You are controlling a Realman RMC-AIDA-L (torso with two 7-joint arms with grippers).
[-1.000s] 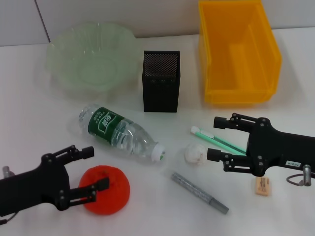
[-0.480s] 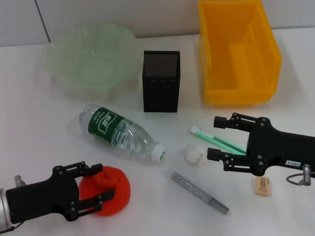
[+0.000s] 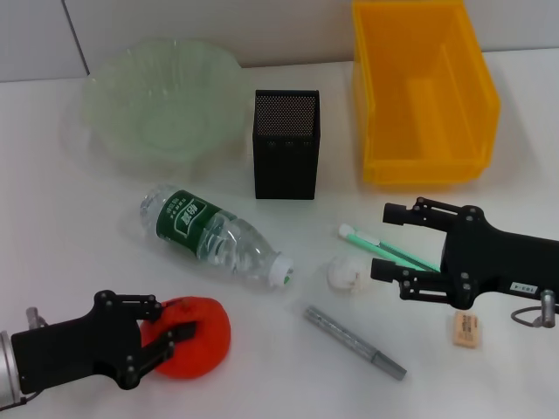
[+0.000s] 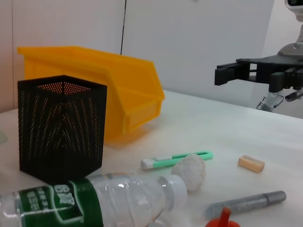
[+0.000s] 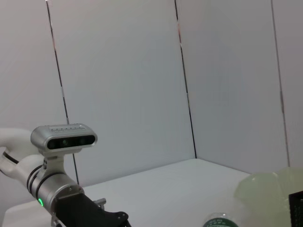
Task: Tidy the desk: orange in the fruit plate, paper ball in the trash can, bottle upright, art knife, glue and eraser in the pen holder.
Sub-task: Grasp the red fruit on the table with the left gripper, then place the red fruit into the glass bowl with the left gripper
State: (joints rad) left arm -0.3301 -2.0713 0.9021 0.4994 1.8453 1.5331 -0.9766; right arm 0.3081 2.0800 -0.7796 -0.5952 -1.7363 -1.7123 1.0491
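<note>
Head view: we see the left gripper (image 3: 168,319) at lower left, jaws apart and straddling the orange (image 3: 194,338), which sits right at the fingertips; the jaws are already closing. The fruit plate (image 3: 162,100) lies at upper left, so the carry runs up the frame past the lying bottle (image 3: 212,235). The right gripper (image 3: 390,239) hovers at right, jaws apart, over the green art knife (image 3: 384,247), paper ball (image 3: 346,274) just left.

Left wrist view: only the orange's stem (image 4: 223,217) shows at the bottom edge, beside the glue; own jaws unseen.

Right wrist view: nothing decisive.
</note>
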